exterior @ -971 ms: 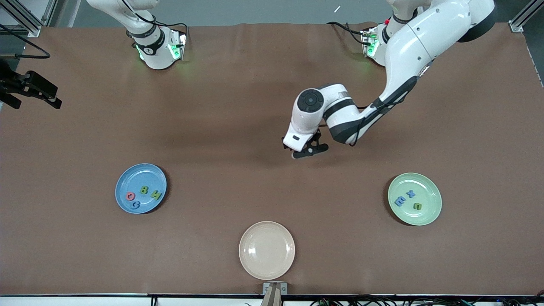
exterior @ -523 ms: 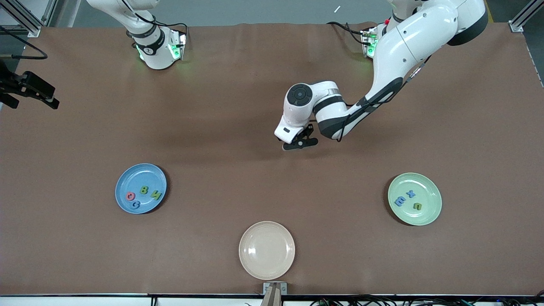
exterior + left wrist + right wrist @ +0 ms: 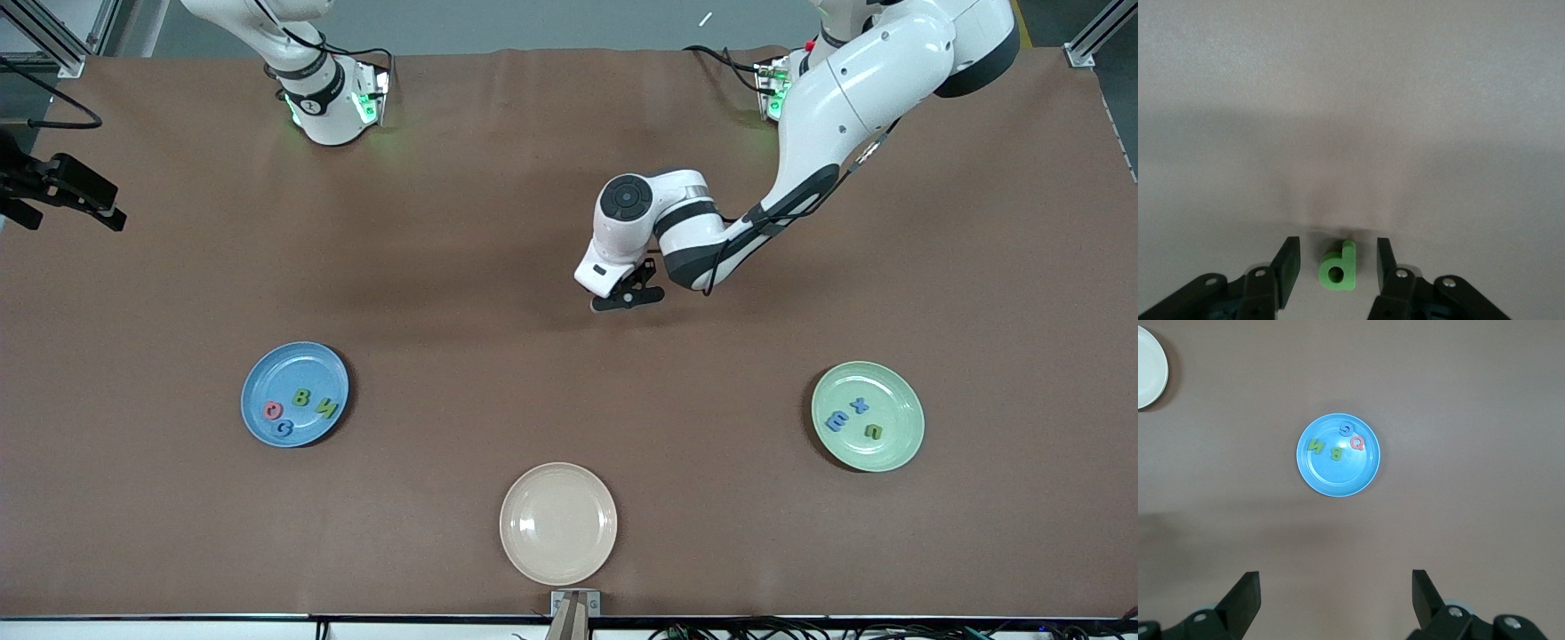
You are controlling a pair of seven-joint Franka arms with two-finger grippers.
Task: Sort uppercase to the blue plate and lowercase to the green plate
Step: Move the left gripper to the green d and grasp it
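Left claw (image 3: pixel 1338 267) moved toward arm bases, now low over table, fingers narrowed around green p (image 3: pixel 1337 269).

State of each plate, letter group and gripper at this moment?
blue plate: holds four uppercase letters.
green plate: holds three lowercase letters.
green p: on the table, between the fingers, not gripped.
beige plate: empty.
left gripper: open around p.
right gripper: open, waiting.

The left tool (image 3: pixel 1338 270) straddles the green p (image 3: pixel 1338 269), its fingers (image 3: pixel 1289 265) flanking without visibly touching.
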